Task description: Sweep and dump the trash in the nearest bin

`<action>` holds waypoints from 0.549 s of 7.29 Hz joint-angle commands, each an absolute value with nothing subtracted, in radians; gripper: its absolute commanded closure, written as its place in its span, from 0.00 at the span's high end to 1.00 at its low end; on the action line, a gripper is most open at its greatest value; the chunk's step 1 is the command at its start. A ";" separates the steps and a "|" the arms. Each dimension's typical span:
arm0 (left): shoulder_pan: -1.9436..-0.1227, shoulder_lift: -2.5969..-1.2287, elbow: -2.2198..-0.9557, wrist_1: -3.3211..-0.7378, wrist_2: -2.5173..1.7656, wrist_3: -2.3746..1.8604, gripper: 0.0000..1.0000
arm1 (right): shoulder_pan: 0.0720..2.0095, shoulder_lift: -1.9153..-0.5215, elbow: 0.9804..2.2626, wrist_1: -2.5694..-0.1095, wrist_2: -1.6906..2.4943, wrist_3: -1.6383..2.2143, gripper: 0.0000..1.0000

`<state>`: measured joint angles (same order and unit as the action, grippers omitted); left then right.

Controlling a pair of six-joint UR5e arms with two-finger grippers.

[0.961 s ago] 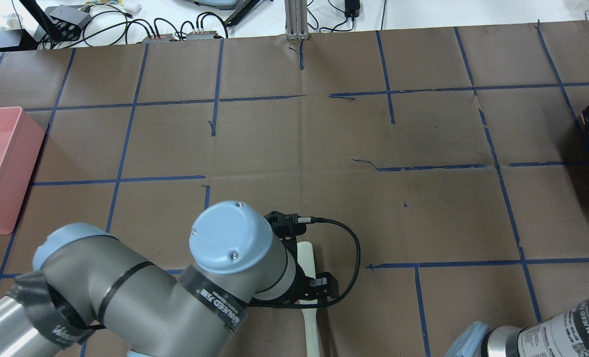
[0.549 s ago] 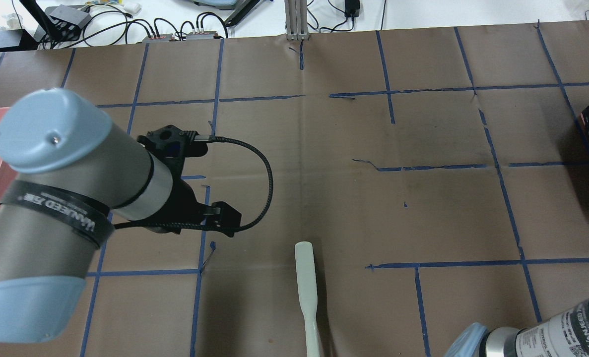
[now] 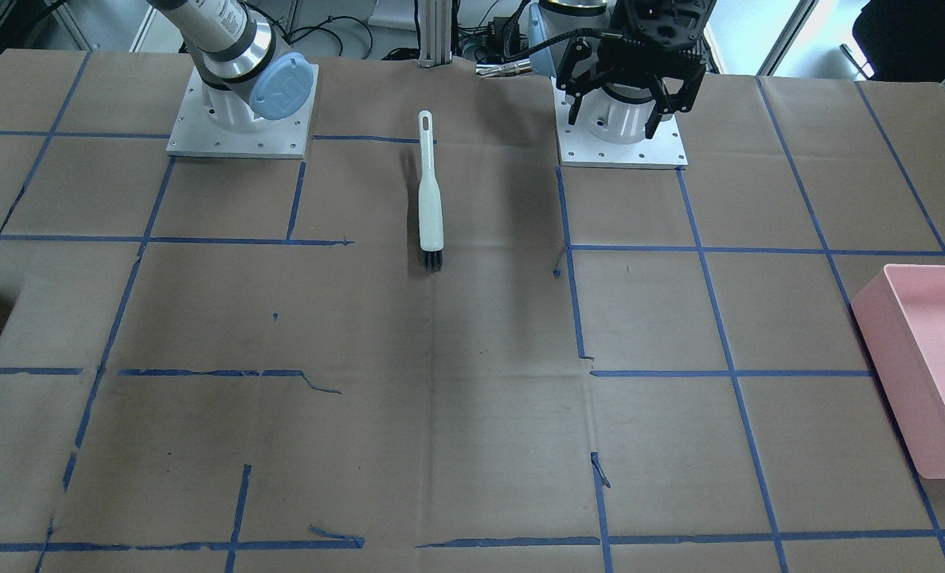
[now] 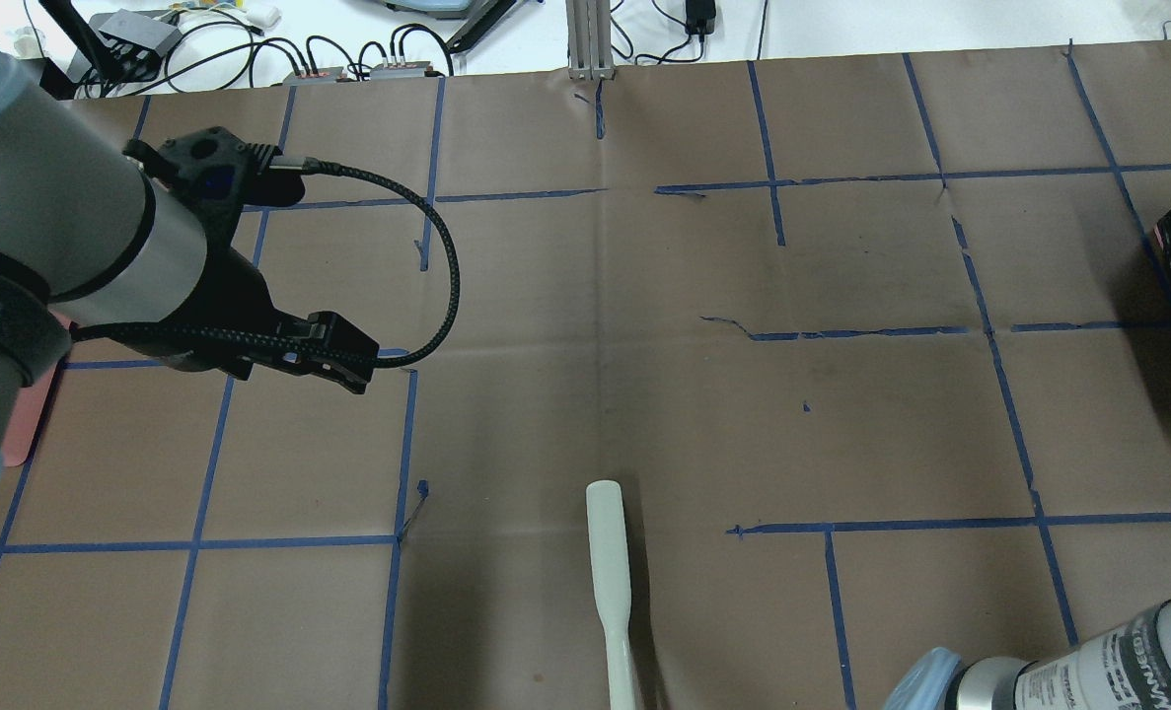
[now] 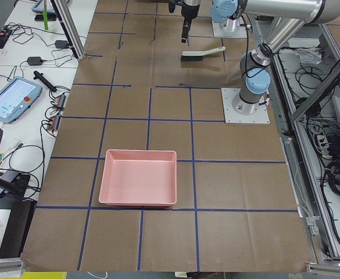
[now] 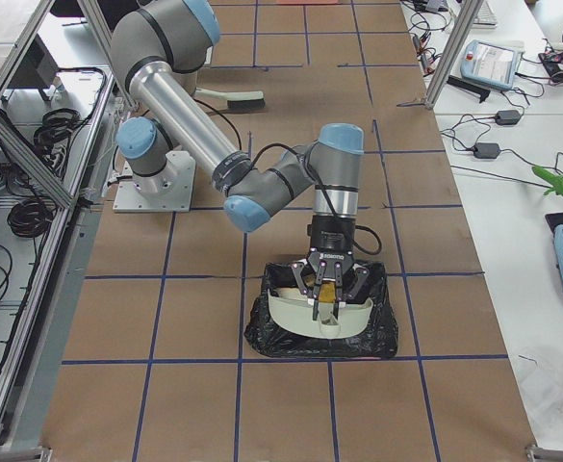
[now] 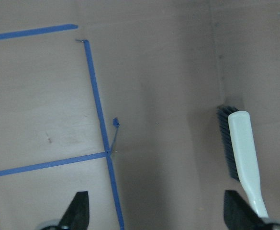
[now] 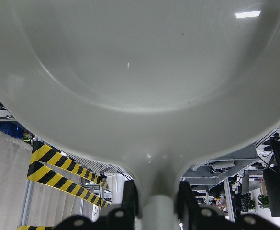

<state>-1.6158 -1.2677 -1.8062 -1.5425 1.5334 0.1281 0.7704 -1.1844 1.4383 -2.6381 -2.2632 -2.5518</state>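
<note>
The only sign of the trash [image 6: 325,289] is a small yellow-brown patch seen from the right end of the table, low between the right gripper's [image 6: 326,300] fingers. I cannot tell whether it lies in the pan or in the bag. That gripper points down at a slant and its fingers [image 8: 130,197] pinch the neck of a white plastic dustpan [image 6: 305,316] from both sides. The pan hangs within the mouth of the black bag-lined bin [image 6: 262,337], and its pale curved body fills the right wrist view. The bin sits at the right end of the brown paper-covered table [image 3: 440,414], straddling the blue tape lines [image 3: 727,350], with paper showing on every side of it.

A white-handled brush with dark bristles [image 3: 431,199] lies flat on the robot's side of the table, between the two base plates, with its bristle end pointing away from the robot. It is well apart from both bins. The left gripper [image 3: 622,111] hangs raised above the paper in front of its own base plate [image 3: 575,155], with its fingers [image 7: 77,213] spread wide and nothing between them. From its wrist camera the brush lies off to one side, below it.

The pink rectangular plastic bin [image 5: 138,201] rests towards the table's left end, straddling a tape line and set in from the long edges. A broad stretch of paper lies between it and the brush.
</note>
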 commanded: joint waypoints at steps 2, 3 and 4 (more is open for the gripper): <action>-1.606 -1.348 -1.692 -1.549 1.617 0.129 1.00 | 0.775 -1.279 1.468 -2.561 -2.241 -2.586 0.01; -1.603 -1.388 -1.662 -1.542 1.615 0.120 1.00 | 0.791 -1.323 1.474 -2.519 -2.218 -2.583 0.01; -1.591 -1.454 -1.617 -1.542 1.611 0.118 1.00 | 0.808 -1.360 1.480 -2.479 -2.195 -2.576 0.01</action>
